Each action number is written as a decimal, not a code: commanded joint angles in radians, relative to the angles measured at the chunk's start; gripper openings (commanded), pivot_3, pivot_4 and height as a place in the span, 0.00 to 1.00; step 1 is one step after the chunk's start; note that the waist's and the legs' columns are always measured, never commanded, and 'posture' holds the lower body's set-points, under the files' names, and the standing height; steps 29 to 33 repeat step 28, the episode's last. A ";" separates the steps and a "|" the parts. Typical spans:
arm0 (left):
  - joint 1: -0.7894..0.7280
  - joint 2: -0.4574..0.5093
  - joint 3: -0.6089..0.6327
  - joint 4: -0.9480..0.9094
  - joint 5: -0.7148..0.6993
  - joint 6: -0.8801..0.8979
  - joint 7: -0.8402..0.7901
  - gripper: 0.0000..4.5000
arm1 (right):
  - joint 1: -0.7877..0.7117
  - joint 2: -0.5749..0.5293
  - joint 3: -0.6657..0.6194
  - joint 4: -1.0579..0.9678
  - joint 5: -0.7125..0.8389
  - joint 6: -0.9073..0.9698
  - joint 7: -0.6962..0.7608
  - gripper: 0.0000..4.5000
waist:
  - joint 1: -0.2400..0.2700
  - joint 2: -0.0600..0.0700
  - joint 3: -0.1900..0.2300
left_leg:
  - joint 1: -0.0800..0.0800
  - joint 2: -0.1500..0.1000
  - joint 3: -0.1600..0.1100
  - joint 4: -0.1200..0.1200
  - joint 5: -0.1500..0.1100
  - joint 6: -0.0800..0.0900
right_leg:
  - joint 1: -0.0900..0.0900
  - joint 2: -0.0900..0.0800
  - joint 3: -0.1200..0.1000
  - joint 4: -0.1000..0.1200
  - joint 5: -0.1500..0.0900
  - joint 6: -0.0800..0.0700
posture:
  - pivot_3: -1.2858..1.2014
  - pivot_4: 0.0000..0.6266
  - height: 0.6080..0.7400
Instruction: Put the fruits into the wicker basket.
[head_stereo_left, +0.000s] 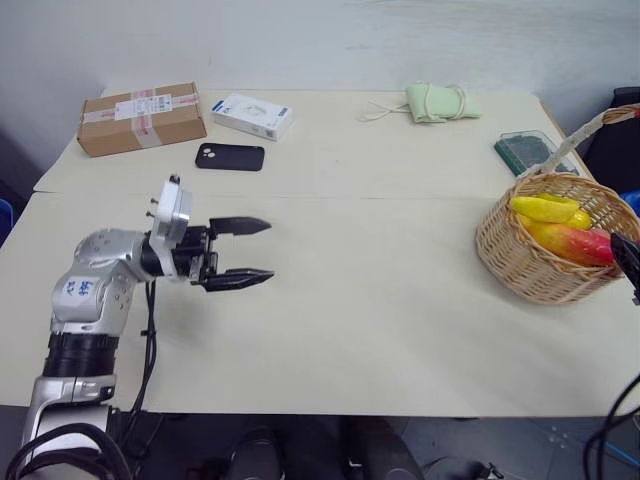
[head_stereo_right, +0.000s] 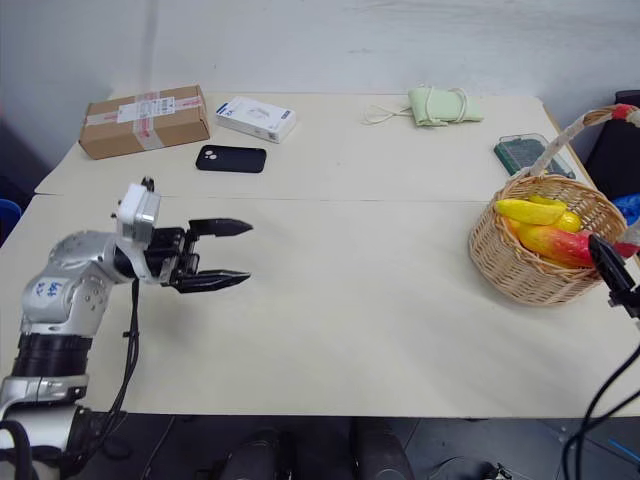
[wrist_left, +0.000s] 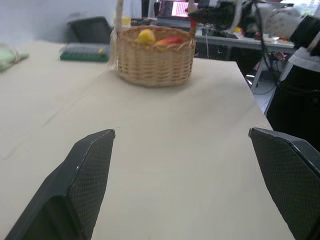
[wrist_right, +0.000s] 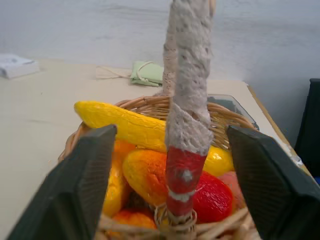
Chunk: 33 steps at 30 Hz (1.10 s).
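one wicker basket (head_stereo_left: 540, 262) stands on the table (head_stereo_left: 380, 330) near its right edge, and everything else is placed from it. inside the basket lie several fruits, among them one yellow banana (head_stereo_left: 545, 209) across the far side and one mango (head_stereo_left: 577, 243), red to yellow, just in front of it, the two touching. the basket's arched handle (wrist_right: 186, 115), wrapped in white cord with a red band at its foot, rises over them.

the right gripper (wrist_right: 170, 165) sits just at the basket's near rim, its two black fingers (wrist_right: 85, 185) spread wide with the handle's foot between them, touching neither; it grips nothing. the left gripper (head_stereo_left: 245, 252) is well to the left of the basket, pointing toward it, its two fingers also apart and empty above the bare tabletop.

far left of the basket, at the table's back, are one brown cardboard box (head_stereo_left: 140, 117), one white box (head_stereo_left: 252, 115) and one black phone (head_stereo_left: 230, 156). behind the basket lie one green cloth pouch (head_stereo_left: 438, 102) and, nearer, one dark flat case (head_stereo_left: 532, 152).
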 joint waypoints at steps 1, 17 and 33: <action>0.052 0.031 0.022 -0.066 0.021 -0.027 0.018 1.00 | 0.104 -0.061 -0.104 -0.055 0.004 -0.018 0.098 1.00 | 0.000 0.000 0.000 | 0.000 0.000 0.000 0.000 0.000 0.000 | 0.000 0.000 0.000 0.000 0.000 0.000 | 0.52 0.24 1.00; 0.332 0.142 0.133 0.045 0.175 -0.245 0.110 1.00 | 0.291 0.145 0.374 -0.387 -0.152 -0.245 0.335 1.00 | -0.013 -0.004 0.000 | 0.014 0.002 0.003 -0.012 -0.002 0.000 | 0.009 -0.001 0.003 -0.003 0.000 -0.002 | 0.52 0.24 1.00; 0.384 0.079 0.132 -0.022 0.233 -0.359 0.243 1.00 | -0.137 0.175 0.673 -0.088 -0.284 -0.321 0.329 1.00 | 0.011 -0.004 0.000 | 0.011 0.001 0.005 -0.011 -0.001 -0.001 | 0.004 -0.001 0.003 -0.002 -0.001 -0.003 | 0.52 0.24 1.00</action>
